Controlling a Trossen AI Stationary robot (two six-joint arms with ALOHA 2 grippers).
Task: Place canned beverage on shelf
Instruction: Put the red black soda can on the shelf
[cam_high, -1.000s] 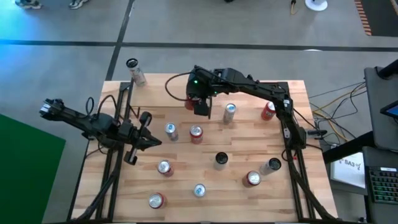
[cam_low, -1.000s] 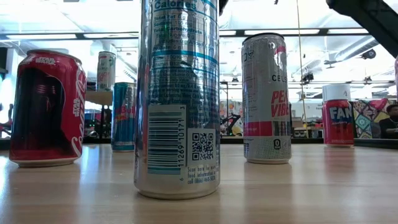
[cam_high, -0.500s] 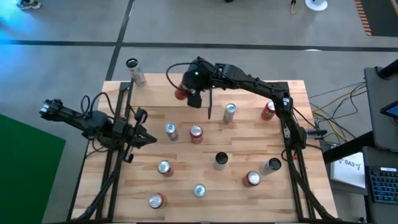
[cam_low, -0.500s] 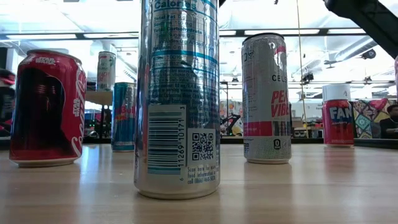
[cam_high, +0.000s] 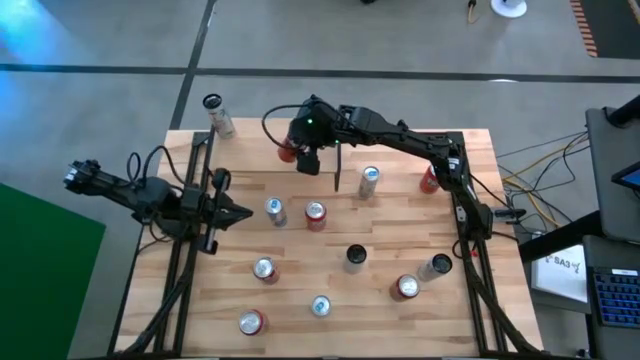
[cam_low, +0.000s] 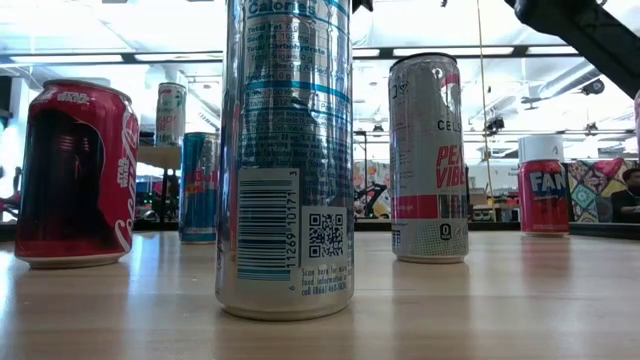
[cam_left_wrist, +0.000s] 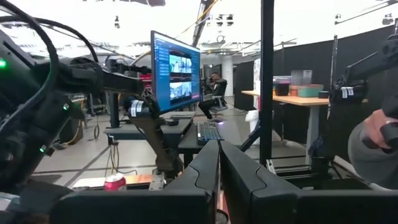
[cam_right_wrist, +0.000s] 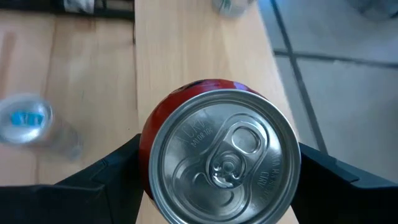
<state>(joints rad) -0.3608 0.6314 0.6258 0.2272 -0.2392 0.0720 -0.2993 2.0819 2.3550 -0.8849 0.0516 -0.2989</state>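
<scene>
Your right gripper (cam_high: 293, 152) is clamping a red can (cam_high: 289, 151) above the table's far edge (cam_high: 400, 133), near the shelf (cam_high: 196, 180). Your left gripper (cam_high: 240, 212), fingers pressed together, is waiting beside the shelf.

A robotics lab or open workshop is shown: a grey concrete floor (cam_high: 400, 90) is seen around the table (cam_high: 400, 205), and desks with a monitor (cam_left_wrist: 176, 71) and ceiling lights beyond.

The wooden surface (cam_high: 400, 240) carries scattered upright cans (cam_high: 315, 215); one silver can (cam_high: 218, 116) stands on the shelf (cam_high: 245, 140) at its far left corner.
</scene>
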